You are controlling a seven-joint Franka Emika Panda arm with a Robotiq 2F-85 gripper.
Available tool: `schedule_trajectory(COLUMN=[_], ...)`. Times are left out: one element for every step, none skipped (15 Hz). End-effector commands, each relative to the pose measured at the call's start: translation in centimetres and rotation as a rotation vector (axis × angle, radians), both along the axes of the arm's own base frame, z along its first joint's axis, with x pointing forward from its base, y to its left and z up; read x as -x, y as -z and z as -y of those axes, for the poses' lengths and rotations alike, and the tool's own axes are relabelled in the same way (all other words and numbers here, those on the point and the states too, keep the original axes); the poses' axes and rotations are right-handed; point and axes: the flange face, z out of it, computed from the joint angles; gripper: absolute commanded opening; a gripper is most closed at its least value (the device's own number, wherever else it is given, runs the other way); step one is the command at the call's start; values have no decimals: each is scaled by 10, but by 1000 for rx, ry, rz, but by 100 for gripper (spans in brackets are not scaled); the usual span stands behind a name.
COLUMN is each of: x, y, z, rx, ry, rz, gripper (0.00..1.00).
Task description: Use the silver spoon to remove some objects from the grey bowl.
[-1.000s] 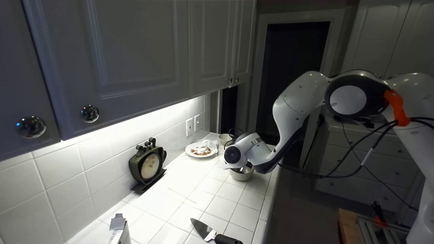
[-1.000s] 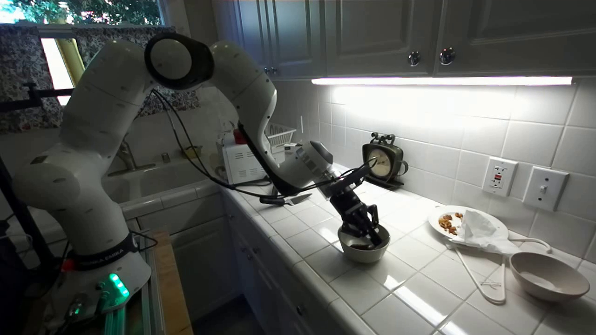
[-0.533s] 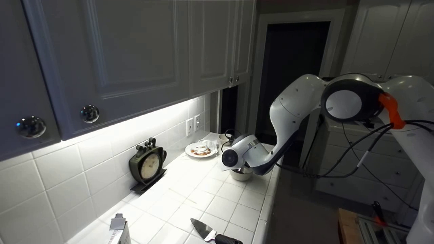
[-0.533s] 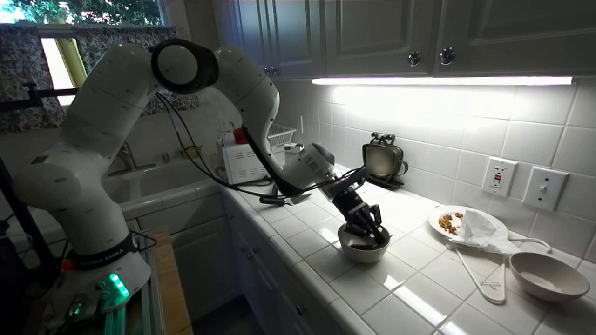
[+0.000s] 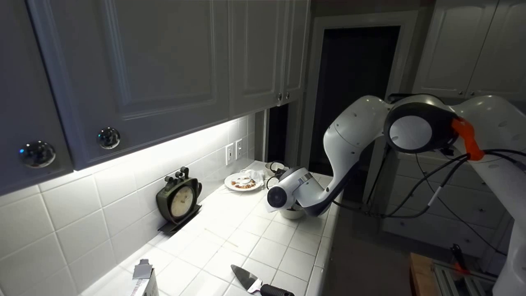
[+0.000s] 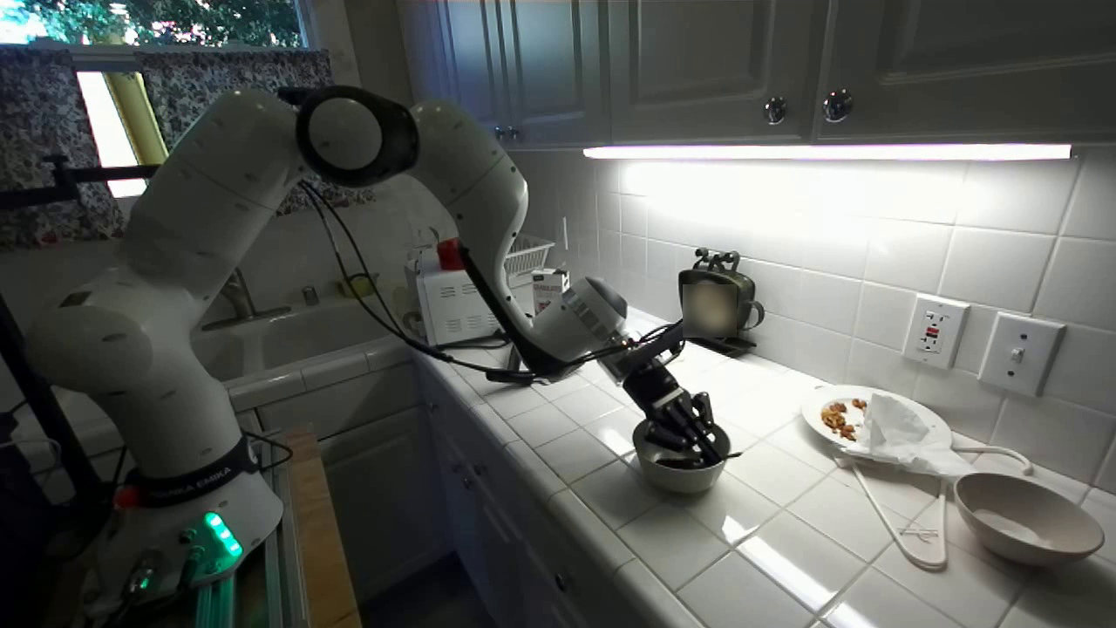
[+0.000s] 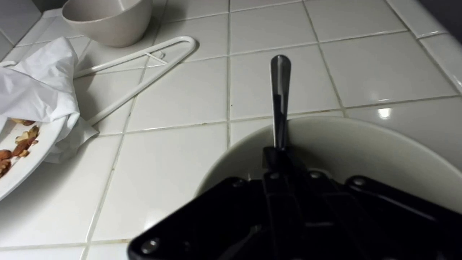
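The grey bowl (image 6: 680, 479) stands upright on the white tiled counter; it also shows in the wrist view (image 7: 364, 148) and, partly behind the arm, in an exterior view (image 5: 292, 213). My gripper (image 7: 283, 157) points down at a slant inside the bowl, its fingertips below the rim. It is shut on the silver spoon (image 7: 280, 79). The spoon's handle sticks out past the fingertips and over the rim, and its end shows in an exterior view (image 6: 734, 454). The spoon's other end and most of the bowl's contents are hidden by the gripper.
A white plate (image 7: 45, 142) with reddish-brown nuts and a crumpled tissue (image 6: 898, 427) is nearby. A white hanger (image 7: 144, 85) and a beige bowl (image 6: 1029, 541) lie beyond. A cake server (image 5: 246, 279), box (image 5: 147, 284) and clock (image 5: 181, 201) are also on the counter.
The arm's elbow has come down and forward. The gripper has tilted a little inside the bowl, and the spoon handle now pokes further out past the rim. The bowl has stayed in place.
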Motion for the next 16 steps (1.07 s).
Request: schedule_trajectory(x=[0,1,1,2,3,4,5,6,7,8,8,7,6,6,5,5], y=[9,11,11,12,13,13,14,14,13,11,8,4,-1,-6,-12,-17], z=[-7,-10,-13,-15,-18,-21,-23,-25,-28,-29,-29,-28,-28,-26,-24,-23], rx=[13,13,14,12,7,0,-8,-20,-49,-70,-81,-99,-121,-147,-173,-200], ry=[-42,-49,-56,-62,-67,-70,-71,-71,-67,-67,-65,-63,-58,-51,-41,-32], rz=[-41,-45,-49,-55,-57,-62,-68,-74,-91,-102,-106,-109,-112,-117,-120,-124], gripper=[2,2,2,2,2,2,2,2,2,2,2,2,2,2,2,2])
